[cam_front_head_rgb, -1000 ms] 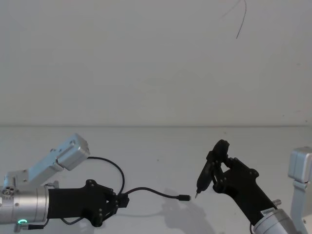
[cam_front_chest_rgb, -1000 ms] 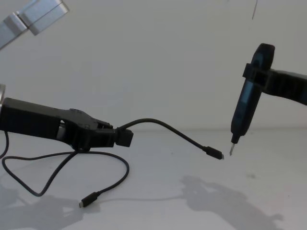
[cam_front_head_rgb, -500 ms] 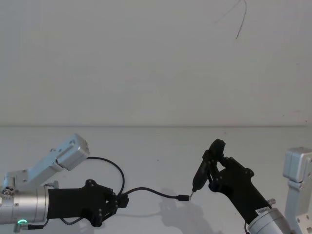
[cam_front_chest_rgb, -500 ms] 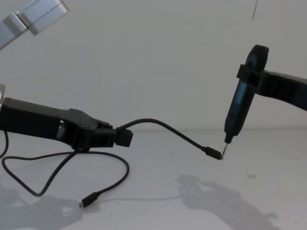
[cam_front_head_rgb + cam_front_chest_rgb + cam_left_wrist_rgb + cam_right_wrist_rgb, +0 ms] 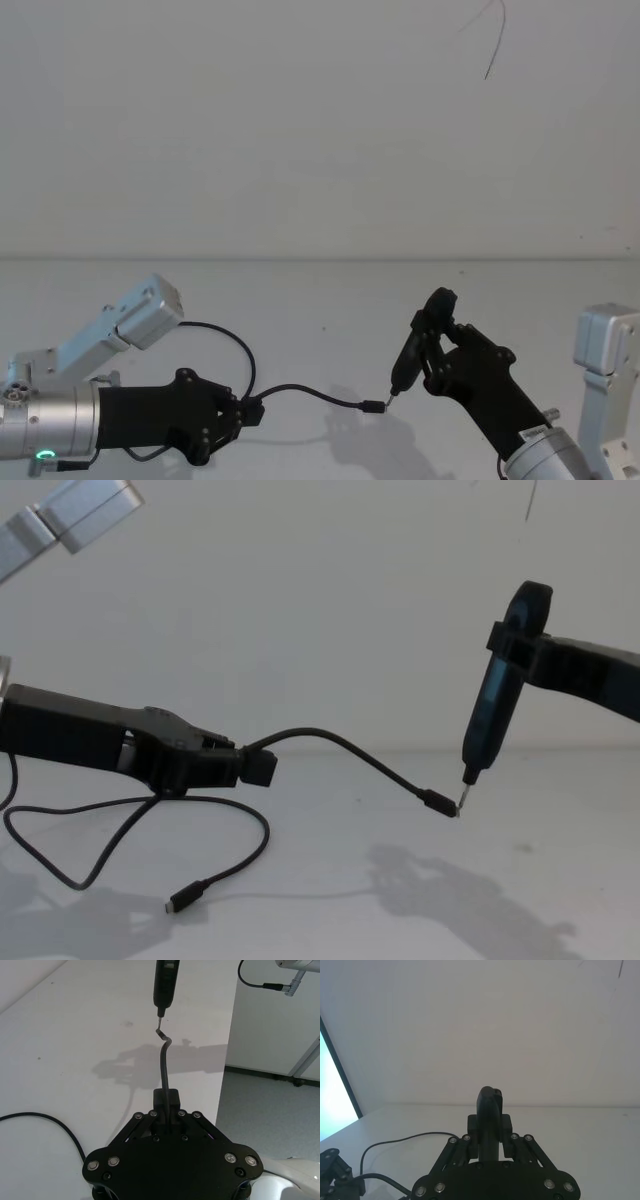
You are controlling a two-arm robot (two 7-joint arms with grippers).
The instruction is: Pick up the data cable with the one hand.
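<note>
My left gripper (image 5: 250, 768), blocky black on a silver wrist with a green ring, is shut on the data cable (image 5: 340, 745), a thin black cord. One short stretch arcs rightward in the air to a small plug (image 5: 437, 802). The rest loops on the white table (image 5: 330, 920) below the gripper and ends in another plug (image 5: 181, 902). My right gripper (image 5: 530, 650) is shut on a slim black pen-like tool (image 5: 490, 715) whose metal tip touches the raised plug. The left wrist view has the left gripper (image 5: 167, 1102) clamped on the cable (image 5: 163, 1067).
A plain white wall stands behind the table. Silver arm links sit at the left (image 5: 140, 315) and the right (image 5: 600, 350). In the left wrist view the table's edge drops to a grey floor (image 5: 270, 1110). A thin wire (image 5: 492, 45) hangs on the wall.
My right gripper moved left with the tool until its tip met the cable's raised plug, which shifted slightly left. The left gripper kept its hold and stayed in place.
</note>
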